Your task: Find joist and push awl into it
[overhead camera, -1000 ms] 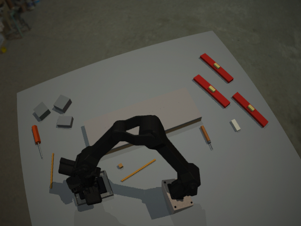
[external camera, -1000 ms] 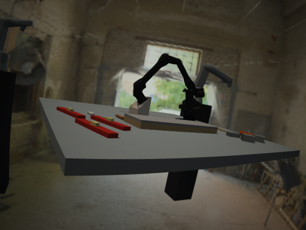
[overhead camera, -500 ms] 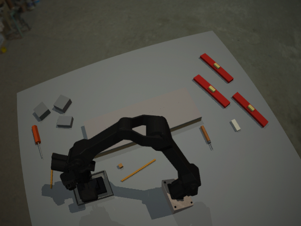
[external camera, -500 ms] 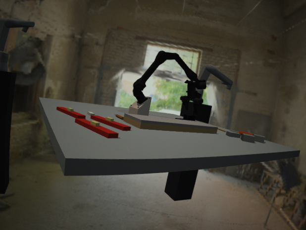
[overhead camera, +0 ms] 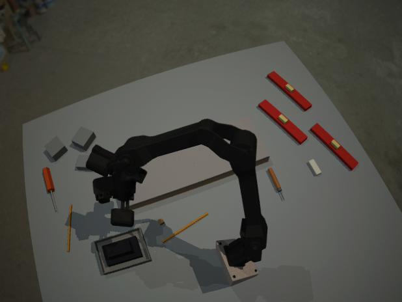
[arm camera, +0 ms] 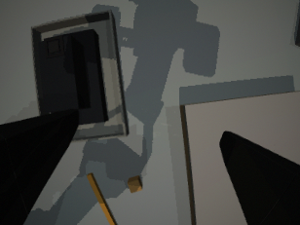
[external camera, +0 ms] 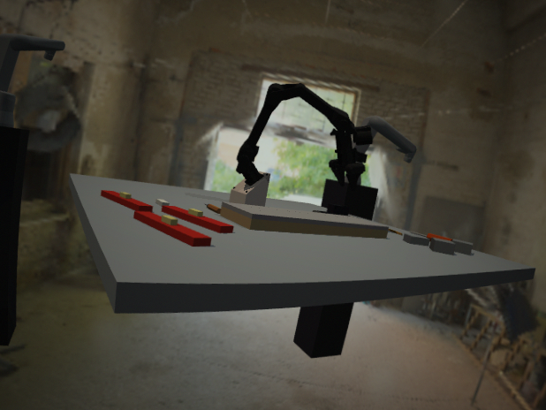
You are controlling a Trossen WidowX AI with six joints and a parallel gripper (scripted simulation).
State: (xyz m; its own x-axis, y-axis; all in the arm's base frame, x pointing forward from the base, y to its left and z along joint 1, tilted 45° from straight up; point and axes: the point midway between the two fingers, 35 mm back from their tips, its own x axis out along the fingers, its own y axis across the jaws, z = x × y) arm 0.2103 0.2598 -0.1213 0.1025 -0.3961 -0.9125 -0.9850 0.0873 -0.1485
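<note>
Stud finder (overhead camera: 118,250) is lying flat in the tray (overhead camera: 146,247) near your table's (overhead camera: 201,84) front edge. Your pincer (overhead camera: 121,208) hangs above and just behind it, wide open and empty, by the floor panel's (overhead camera: 182,169) corner. Awl (overhead camera: 274,179) lies past the panel's other end.

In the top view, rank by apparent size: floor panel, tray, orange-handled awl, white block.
1. Floor panel, though the arm hides part of it.
2. Tray, with the stud finder in it.
3. Awl.
4. White block.
</note>
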